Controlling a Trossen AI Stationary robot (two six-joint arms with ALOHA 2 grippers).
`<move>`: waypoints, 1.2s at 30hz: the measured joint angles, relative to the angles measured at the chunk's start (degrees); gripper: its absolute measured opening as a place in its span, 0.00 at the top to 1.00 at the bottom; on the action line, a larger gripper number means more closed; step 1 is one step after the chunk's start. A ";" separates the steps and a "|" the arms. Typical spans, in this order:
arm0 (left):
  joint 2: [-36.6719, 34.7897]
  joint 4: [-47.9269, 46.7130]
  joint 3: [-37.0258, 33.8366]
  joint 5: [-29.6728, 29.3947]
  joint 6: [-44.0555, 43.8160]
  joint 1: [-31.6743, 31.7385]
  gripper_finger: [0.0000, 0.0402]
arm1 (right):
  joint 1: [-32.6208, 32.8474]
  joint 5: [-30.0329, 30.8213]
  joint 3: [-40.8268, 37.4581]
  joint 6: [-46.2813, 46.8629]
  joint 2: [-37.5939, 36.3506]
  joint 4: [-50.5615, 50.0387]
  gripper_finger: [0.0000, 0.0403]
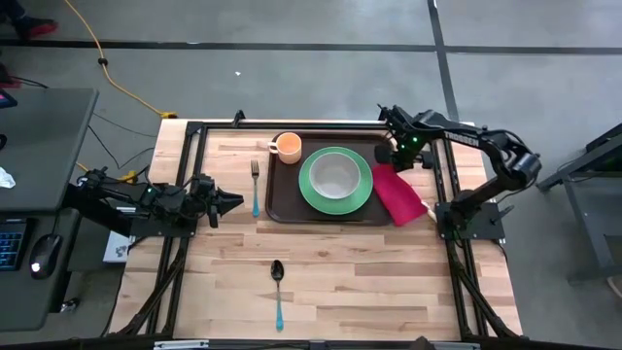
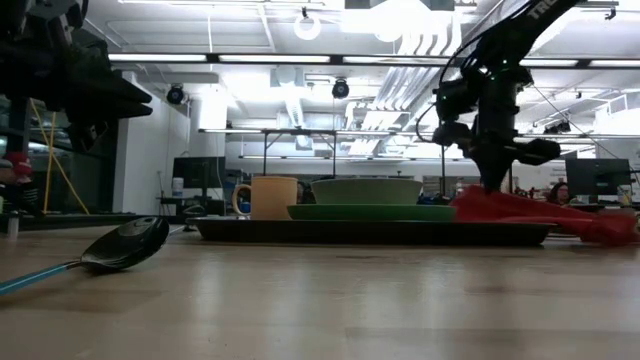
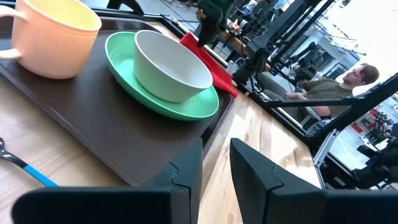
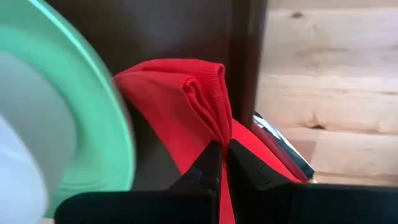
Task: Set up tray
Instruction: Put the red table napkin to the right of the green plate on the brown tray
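The dark brown tray [image 1: 284, 199] lies at the table's far middle. On it stand a peach cup [image 1: 288, 147] and a green plate [image 1: 335, 202] with a white bowl [image 1: 335, 175]. A red napkin [image 1: 398, 194] lies over the tray's right rim. My right gripper [image 1: 392, 156] is over the napkin's far end, shut on it. My left gripper [image 1: 231, 202] waits open left of the tray, beside a blue-handled fork [image 1: 256, 185], with nothing between its fingers [image 3: 186, 180]. My right gripper pinches a raised fold of the red napkin [image 4: 214, 134] at its far end between its two fingers. The fingers come from above, pointing steeply down. The held end is drawn up into a ridge [image 2: 472, 196]. The rest lies on the tray and across its right rim onto the table.
A blue-handled spoon [image 1: 278, 290] lies near the table's front middle. Something shiny [image 4: 280, 146] shows under the napkin at the tray's edge. Black frame rails [image 1: 442, 185] run along both table sides. A person [image 3: 348, 87] sits beyond the table.
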 joint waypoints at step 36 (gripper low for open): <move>-0.02 -0.35 0.00 -2.12 -0.04 0.01 0.72 | -5.76 0.64 16.28 -6.78 17.23 0.10 1.00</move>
